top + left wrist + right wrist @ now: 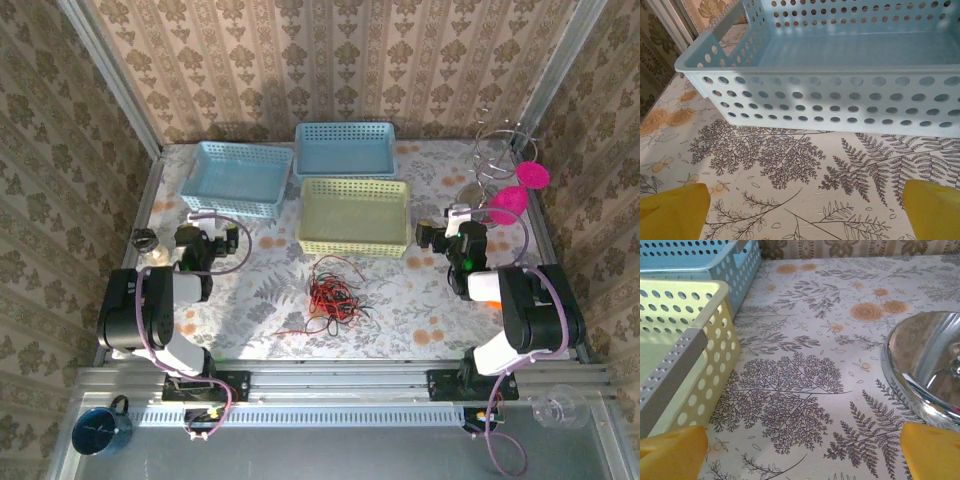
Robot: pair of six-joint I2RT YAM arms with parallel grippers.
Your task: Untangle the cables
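The cables [335,290] lie in one tangled heap of red and black wires on the table's near middle, with a red strand trailing toward the front left. My left gripper [226,237] hangs open left of the heap, facing the light blue basket [830,100]; its yellow fingertips [672,212] stand wide apart with only the patterned tablecloth between them [805,215]. My right gripper [430,236] is open too, off to the right of the heap beside the yellow basket [680,340], with nothing between its fingers [802,455].
Three baskets stand behind the cables: blue at the left [235,208], blue at the back [345,172], yellow in the middle [352,243]. A chrome stand [500,150] with pink discs is at the far right, its base [930,365] near my right gripper. A small dark object [145,240] sits at the left edge.
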